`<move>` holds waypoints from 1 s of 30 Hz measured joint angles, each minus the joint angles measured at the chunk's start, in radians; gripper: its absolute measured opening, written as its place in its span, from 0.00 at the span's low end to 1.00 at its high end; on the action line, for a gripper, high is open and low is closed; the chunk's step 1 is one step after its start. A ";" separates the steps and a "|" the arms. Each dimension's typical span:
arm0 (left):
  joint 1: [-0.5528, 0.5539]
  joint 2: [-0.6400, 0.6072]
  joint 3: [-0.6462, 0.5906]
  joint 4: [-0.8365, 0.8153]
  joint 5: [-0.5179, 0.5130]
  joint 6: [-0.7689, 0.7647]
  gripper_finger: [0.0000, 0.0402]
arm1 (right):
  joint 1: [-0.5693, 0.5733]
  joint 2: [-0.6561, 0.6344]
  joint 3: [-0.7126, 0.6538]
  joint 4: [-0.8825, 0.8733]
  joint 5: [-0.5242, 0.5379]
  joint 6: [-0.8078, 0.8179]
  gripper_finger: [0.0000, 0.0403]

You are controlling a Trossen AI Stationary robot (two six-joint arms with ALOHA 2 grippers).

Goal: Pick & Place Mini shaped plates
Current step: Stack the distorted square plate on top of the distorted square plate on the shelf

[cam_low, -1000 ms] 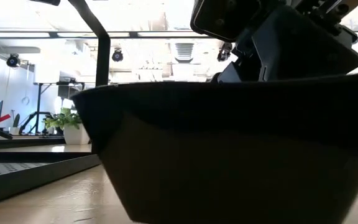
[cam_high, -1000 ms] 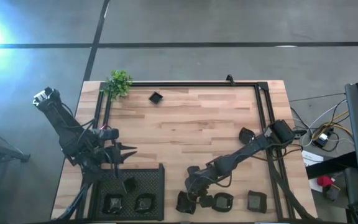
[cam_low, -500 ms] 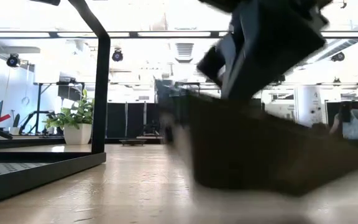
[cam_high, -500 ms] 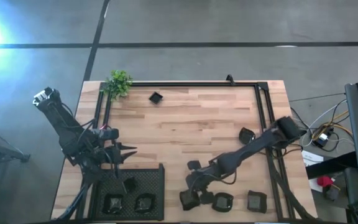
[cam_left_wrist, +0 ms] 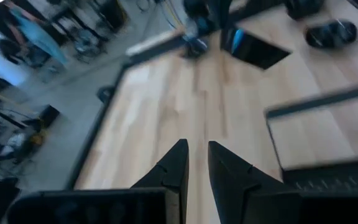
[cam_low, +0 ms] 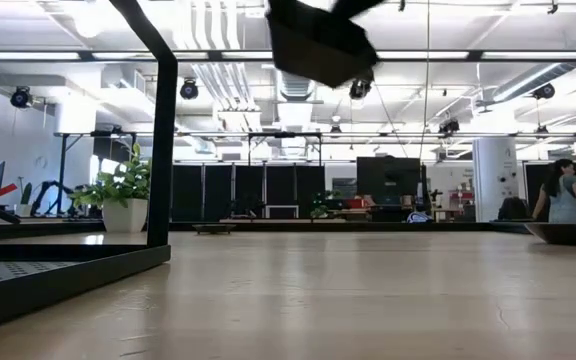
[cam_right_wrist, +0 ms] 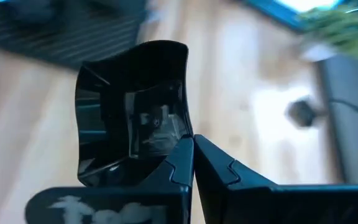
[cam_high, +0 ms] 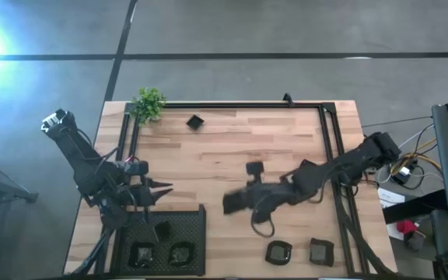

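Note:
My right gripper (cam_high: 249,201) hovers over the table's middle, shut on one glossy black mini plate (cam_right_wrist: 132,112). The low view shows this plate (cam_low: 318,40) high above the wood. Two more plates (cam_high: 278,251) (cam_high: 321,250) rest on their bases near the table's near edge, and a small one (cam_high: 195,121) sits by the far edge. Three plates lie in the black mesh tray (cam_high: 197,233), two of them (cam_high: 180,253) by its near side. My left gripper (cam_high: 160,193) waits open just beyond the tray's far side, touching nothing. My right gripper pinches the plate's rim (cam_right_wrist: 184,134) between its two fingers (cam_right_wrist: 219,165). The plate stands out ahead of the fingers with its hollow side toward the wrist camera. It is lifted clear of the table.
A small green plant (cam_high: 148,103) stands at the far left corner. A black frame rail (cam_high: 232,105) runs along the far edge and down both sides. Bare wood lies between the tray and the right arm. A person (cam_low: 566,192) shows in the room beyond the table.
My right gripper has risen from beside the plates at the near edge and swung toward the table's middle, carrying the plate. The plate stood on the wood right before the low camera a second ago; now it hangs high above the table.

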State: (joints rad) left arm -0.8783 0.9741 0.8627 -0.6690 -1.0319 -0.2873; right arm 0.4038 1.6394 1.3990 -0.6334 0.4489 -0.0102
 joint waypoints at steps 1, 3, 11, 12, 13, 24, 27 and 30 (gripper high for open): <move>0.000 0.000 0.000 0.022 -0.019 0.009 0.14 | -0.014 -0.014 0.004 0.001 0.021 -0.022 0.02; 0.000 0.000 0.000 0.052 -0.046 0.043 0.14 | -0.049 -0.040 0.010 0.011 0.064 -0.067 0.02; 0.042 0.002 0.002 0.270 -0.065 0.191 0.14 | -0.200 -0.055 0.034 0.178 0.123 -0.249 0.02; 0.055 0.002 0.003 0.295 -0.067 0.203 0.14 | -0.213 -0.052 0.034 0.198 0.123 -0.268 0.02; 0.070 0.002 0.003 0.317 -0.069 0.214 0.14 | -0.224 -0.048 0.034 0.218 0.123 -0.286 0.02; 0.258 0.003 0.003 0.427 -0.070 0.218 0.14 | -0.268 -0.037 0.034 0.331 0.120 -0.395 0.02; 0.283 0.005 0.003 0.427 -0.065 0.218 0.14 | -0.268 -0.037 0.034 0.335 0.120 -0.395 0.02; 0.291 0.004 0.003 0.439 -0.060 0.235 0.14 | -0.271 -0.036 0.034 0.334 0.119 -0.395 0.02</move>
State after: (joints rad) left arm -0.5869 0.9783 0.8654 -0.2304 -1.0918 -0.0521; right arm 0.1326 1.6039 1.4330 -0.2998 0.5682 -0.4049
